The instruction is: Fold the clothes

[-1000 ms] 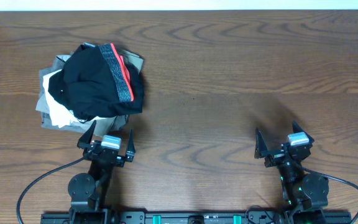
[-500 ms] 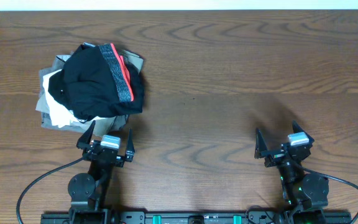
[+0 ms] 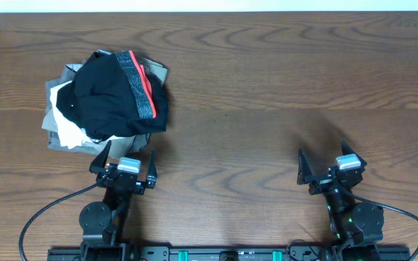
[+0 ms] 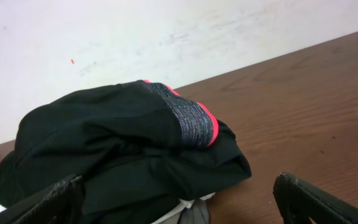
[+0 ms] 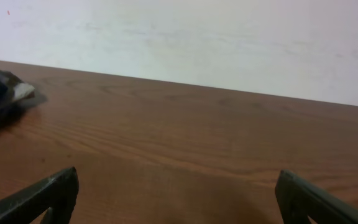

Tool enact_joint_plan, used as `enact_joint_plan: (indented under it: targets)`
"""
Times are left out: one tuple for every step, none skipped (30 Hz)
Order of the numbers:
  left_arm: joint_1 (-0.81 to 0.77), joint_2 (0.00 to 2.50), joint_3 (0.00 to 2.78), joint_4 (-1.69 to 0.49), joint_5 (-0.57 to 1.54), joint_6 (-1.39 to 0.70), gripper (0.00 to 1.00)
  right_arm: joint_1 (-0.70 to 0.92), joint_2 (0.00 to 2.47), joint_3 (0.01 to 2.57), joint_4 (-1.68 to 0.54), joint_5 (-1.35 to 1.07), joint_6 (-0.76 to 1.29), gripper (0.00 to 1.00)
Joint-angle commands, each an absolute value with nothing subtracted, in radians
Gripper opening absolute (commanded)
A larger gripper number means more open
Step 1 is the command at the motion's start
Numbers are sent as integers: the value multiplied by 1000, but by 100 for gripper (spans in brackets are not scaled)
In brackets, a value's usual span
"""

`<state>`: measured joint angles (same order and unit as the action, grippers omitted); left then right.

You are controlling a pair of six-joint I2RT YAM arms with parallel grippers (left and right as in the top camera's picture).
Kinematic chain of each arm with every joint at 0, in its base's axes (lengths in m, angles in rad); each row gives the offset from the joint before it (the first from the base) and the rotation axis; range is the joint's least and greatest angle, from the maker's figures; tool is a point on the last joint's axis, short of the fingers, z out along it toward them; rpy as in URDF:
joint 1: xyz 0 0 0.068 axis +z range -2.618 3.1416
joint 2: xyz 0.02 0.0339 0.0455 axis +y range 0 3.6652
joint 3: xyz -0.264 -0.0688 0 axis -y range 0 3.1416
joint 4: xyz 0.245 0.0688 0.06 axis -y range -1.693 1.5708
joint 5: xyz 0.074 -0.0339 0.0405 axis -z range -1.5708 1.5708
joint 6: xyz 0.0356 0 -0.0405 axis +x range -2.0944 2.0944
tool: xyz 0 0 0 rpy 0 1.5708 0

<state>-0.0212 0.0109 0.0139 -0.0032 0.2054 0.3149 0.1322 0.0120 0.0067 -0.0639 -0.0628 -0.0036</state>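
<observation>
The brown wooden worktop (image 3: 267, 80) fills the overhead view, its grain running left to right. Against its left part, nearer the far edge than the near one, lies a heap of garments. On top of the heap are the black leggings (image 3: 107, 98), crumpled into a rounded mound. Their heathered grey and coral-red waistband (image 3: 140, 83) runs across the heap's right side; in the left wrist view it (image 4: 188, 118) arches over the top of the mound. A white garment (image 3: 67, 130) and a grey garment (image 3: 55, 90) stick out from under the leggings on the left.

At the near edge stand the two arms. The left gripper (image 3: 130, 150) sits just beside the near side of the heap, jaws spread wide and holding nothing. The right gripper (image 3: 323, 149) is over bare wood near the near right corner, well apart from the heap, jaws likewise spread wide and holding nothing. A thin black cable (image 3: 46, 210) loops from the left arm's base.
</observation>
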Motion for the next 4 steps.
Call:
enact_joint_plan:
  targets:
    - [-24,5,4,-49,216,321,98,130,9,6,-69,-60,14,99]
    - [-24,5,4,-49,216,321,98,130,9,6,-69,-60,14,99]
    - [-24,5,4,-49,216,321,98,130,9,6,-69,-60,14,99]
    - [-24,5,4,-49,216,321,98,130,9,6,-69,-60,14,99]
